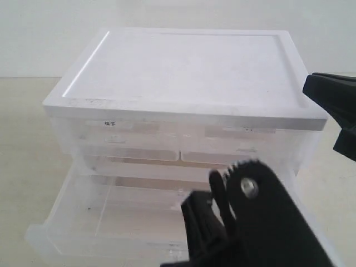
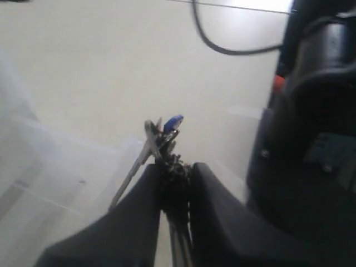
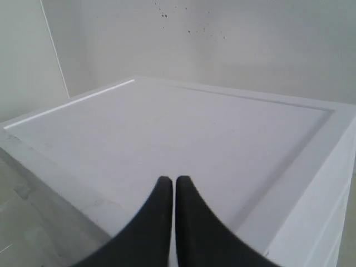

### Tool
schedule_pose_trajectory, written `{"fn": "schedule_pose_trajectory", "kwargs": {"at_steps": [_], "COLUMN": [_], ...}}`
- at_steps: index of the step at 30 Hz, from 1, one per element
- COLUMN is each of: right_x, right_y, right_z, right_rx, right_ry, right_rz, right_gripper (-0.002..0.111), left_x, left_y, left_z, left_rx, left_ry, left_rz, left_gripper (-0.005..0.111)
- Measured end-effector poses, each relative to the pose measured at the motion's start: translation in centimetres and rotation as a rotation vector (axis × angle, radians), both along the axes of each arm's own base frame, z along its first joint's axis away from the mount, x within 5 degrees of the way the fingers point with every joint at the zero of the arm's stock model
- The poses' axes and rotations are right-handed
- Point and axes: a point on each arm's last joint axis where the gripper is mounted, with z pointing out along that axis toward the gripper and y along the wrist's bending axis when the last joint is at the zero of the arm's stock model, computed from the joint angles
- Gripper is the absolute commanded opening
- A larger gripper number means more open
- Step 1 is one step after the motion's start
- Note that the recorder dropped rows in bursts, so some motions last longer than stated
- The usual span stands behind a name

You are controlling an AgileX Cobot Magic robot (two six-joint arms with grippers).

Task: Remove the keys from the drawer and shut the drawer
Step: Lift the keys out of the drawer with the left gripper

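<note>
In the left wrist view my left gripper is shut on the keys. The blue fob and a silver key stick out past the fingertips, held above the translucent drawer. In the exterior view the drawer stands pulled out at the bottom of the cabinet, and my left arm hangs over its right half, hiding the keys. My right gripper is shut with nothing in it, above the cabinet's white top.
The white-topped plastic cabinet holds two shut half-width drawers above the open one. Part of my right arm shows at the cabinet's right side. A black cable lies on the pale table.
</note>
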Motion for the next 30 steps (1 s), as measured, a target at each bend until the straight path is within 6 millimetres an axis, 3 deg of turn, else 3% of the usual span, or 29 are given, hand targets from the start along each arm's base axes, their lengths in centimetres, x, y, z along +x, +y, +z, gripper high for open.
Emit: {"fn": "schedule_pose_trajectory", "kwargs": {"at_steps": [3,9,15,23,30], "right_x": [0.0,0.0,0.0,0.0,0.0], "right_y": [0.0,0.0,0.0,0.0,0.0], "right_z": [0.0,0.0,0.0,0.0,0.0], "right_rx": [0.0,-0.002,-0.002,-0.002,-0.002], "right_ry": [0.0,0.0,0.0,0.0,0.0], "right_rz": [0.0,0.001,0.001,0.001,0.001], "right_gripper": [0.0,0.0,0.0,0.0,0.0], "left_x": [-1.2,-1.2,1.1,4.1,5.1], "left_y": [0.2,0.9,1.1,1.6,1.7], "left_z": [-1.8,-5.4,-7.7,-8.5,-8.4], "left_rx": [0.044,0.167,0.25,0.274,0.271], "left_ry": [0.042,0.052,0.053,0.06,0.045], "left_rz": [-0.087,-0.087,0.022,0.112,0.086], "left_gripper": [0.005,0.005,0.005,0.005,0.005]}}
